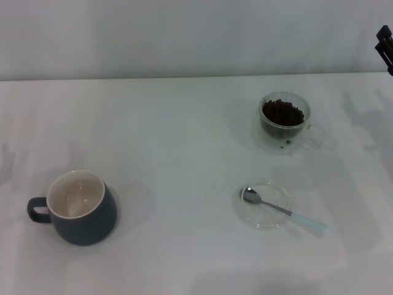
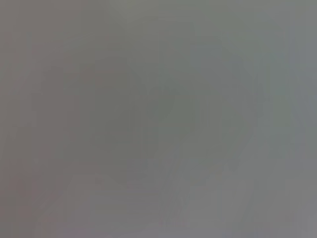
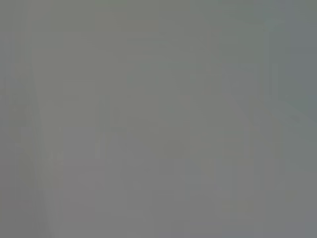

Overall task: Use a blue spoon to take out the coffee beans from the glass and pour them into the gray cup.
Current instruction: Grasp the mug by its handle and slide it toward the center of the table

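Observation:
In the head view the gray cup stands upright at the front left, its handle to the left, its cream inside empty. The glass stands at the back right, filled with coffee beans. The blue spoon lies across a flat clear saucer in front of the glass, bowl on the saucer, pale handle pointing front right. A dark part of my right gripper shows at the far right edge, well away from the glass. My left gripper is out of view. Both wrist views show only plain gray.
The white table ends at a pale wall along the back. Wide bare table lies between the gray cup and the glass.

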You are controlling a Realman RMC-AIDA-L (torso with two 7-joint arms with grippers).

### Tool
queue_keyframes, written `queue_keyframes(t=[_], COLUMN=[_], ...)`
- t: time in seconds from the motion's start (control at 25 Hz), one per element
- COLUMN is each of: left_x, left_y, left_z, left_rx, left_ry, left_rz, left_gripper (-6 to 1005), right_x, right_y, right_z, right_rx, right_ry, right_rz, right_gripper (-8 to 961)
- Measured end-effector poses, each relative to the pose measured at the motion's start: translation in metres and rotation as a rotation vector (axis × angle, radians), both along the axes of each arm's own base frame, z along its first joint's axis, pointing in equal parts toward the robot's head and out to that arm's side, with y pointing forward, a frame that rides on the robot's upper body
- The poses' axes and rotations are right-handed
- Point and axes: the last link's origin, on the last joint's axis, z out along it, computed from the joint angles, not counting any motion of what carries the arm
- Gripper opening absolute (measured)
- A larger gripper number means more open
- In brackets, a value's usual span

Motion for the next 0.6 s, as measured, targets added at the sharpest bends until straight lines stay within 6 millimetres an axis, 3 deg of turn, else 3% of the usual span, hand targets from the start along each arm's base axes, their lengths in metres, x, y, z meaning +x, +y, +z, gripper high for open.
queue_keyframes(t=[0.6], left_x=[-0.007], left_y=[-0.010], left_z=[-0.003], left_rx=[-0.011], left_ry=[-0.008], left_rz=[0.024], left_gripper=[888], right_x=[0.003], right_y=[-0.008], right_z=[-0.008], right_rx=[-0.026], right_ry=[0.007], right_rz=[-0.009], right_gripper=[857])
